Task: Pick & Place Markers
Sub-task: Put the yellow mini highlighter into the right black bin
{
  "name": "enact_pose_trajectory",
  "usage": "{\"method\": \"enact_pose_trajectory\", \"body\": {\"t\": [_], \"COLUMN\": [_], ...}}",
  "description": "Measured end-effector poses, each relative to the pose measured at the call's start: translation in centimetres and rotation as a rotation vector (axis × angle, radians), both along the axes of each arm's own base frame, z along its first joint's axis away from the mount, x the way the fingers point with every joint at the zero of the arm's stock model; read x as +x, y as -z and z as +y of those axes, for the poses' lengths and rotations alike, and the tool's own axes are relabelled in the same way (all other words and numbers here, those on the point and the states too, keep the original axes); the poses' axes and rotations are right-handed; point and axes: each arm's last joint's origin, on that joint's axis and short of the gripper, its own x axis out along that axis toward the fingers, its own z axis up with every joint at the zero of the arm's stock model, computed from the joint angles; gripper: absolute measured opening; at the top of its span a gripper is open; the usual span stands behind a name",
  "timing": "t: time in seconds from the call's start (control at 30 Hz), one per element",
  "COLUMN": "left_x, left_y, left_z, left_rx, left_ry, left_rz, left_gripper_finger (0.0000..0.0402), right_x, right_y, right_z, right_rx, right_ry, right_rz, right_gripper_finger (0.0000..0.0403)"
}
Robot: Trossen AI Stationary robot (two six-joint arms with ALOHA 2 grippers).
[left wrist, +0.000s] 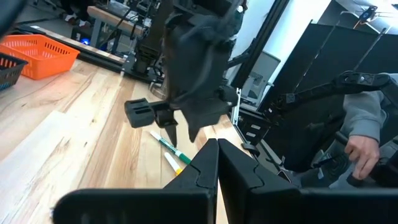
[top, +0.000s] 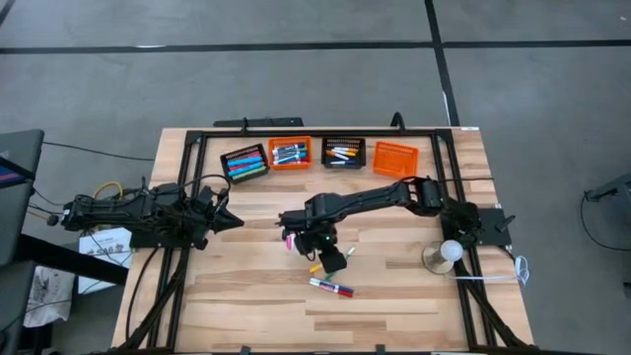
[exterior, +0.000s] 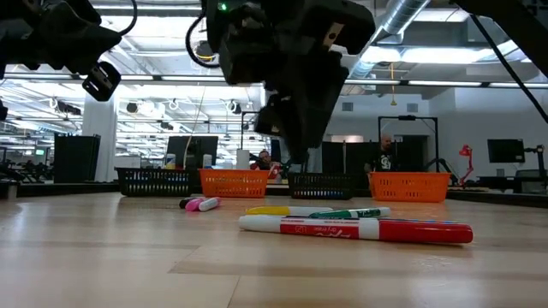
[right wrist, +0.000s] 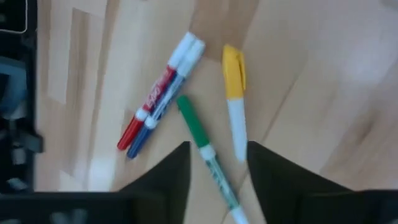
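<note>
The right gripper point(right wrist: 217, 158) hovered at frame centre, fingers parted astride the green marker point(right wrist: 205, 158) for a grasp, while the left gripper point(top: 237, 221) waited clenched at left.

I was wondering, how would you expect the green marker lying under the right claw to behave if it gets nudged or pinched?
The green marker looks thin, round and smooth, so a sideways nudge would probably roll it toward the yellow marker beside it. It seems rigid and light, so it should lift without bending. The open right claw straddles it; a pinch off centre might tip it.
</note>
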Motion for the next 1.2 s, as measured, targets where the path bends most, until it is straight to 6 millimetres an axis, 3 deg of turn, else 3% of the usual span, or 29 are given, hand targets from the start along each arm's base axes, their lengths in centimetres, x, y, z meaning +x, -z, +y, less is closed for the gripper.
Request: {"method": "enact_pose_trajectory", "body": {"t": [0.13,0.27,0.6,0.87,1.2], "left_x": [0.0,0.0,0.0,0.0,0.0], "left_y": [0.0,-0.1,-0.1,-0.2,-0.3], "left_z": [0.0,0.0,0.0,0.0,0.0], "left_rx": [0.0,0.0,-0.001,-0.001,-0.001], "left_ry": [0.0,0.0,0.0,0.0,0.0], "left_rz": [-0.001,-0.007,-0.013,-0.02,-0.031], "left_gripper_finger": [0.0008,0.0008,0.0008,0.0008,0.0008], "right_x": [0.5,0.7,-0.2,-0.1,-0.8], "right_y": [0.1,0.5,3.4,3.8,5.8], "right_z": [0.7,1.4,2.7,3.3,4.0], "right_rx": [-0.118,-0.165,-0.223,-0.237,-0.302], "right_ry": [-0.04,-0.083,-0.122,-0.122,-0.11], "right_rz": [-0.089,-0.118,-0.102,-0.137,-0.162], "right_gripper_finger": [0.0211,0.023,0.0208,0.02,0.0193]}}
